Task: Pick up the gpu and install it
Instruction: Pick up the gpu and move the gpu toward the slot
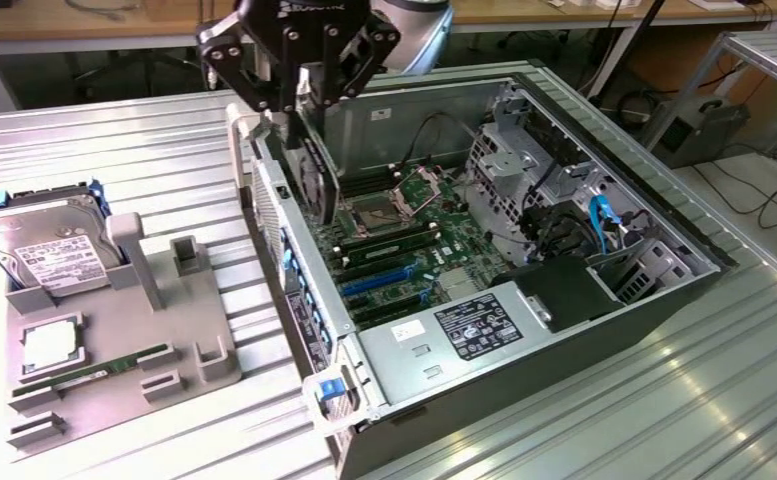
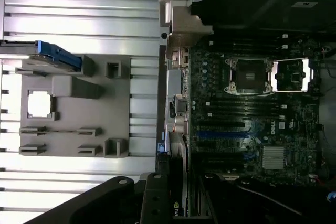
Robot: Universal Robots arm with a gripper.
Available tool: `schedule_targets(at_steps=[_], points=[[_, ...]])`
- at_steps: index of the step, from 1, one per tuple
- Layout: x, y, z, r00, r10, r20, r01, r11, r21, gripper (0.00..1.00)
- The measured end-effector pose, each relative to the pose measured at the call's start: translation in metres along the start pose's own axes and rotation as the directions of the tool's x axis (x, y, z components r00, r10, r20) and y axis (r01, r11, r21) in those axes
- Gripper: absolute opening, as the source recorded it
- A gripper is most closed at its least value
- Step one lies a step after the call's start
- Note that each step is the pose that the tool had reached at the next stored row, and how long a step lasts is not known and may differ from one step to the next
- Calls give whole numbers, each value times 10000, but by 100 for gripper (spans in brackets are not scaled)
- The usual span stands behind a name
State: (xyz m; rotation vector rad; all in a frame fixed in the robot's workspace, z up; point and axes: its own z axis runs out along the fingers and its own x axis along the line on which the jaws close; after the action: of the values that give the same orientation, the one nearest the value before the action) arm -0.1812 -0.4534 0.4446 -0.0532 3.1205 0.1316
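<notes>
the fingers (image 1: pixel 271 98) grasp the gpu (image 1: pixel 319 180), hanging just beneath them over the open computer case (image 1: pixel 599 150): picked up, not yet seated.

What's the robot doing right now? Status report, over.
Gripper shut on graphics card. Card hanging on edge over open computer case, not yet in a slot. Blue slots look unobstructed.

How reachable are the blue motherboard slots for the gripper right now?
Probably reachable: the gripper, holding the gpu, hangs above the open case, and the blue slots lie bare, no cables crossing them.
</notes>
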Motion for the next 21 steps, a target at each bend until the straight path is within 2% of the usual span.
schedule_targets(at_steps=[3, 6, 8, 15, 19, 21], points=[[-167, -8, 9, 10000, 1, 0, -1, 10000, -20, 26], [-402, -21, 66, 10000, -1, -2, 1, 10000, -19, 26], [-495, -27, 103, 10000, 1, -2, -1, 10000, -19, 26], [-1049, -65, 333, 10000, -1, -8, 1, 10000, 2, 26], [-1245, -78, 410, 10000, 1, -18, -1, 10000, 10, 26], [-1298, -87, 448, 10000, 4, -23, -4, 10000, 11, 26]])
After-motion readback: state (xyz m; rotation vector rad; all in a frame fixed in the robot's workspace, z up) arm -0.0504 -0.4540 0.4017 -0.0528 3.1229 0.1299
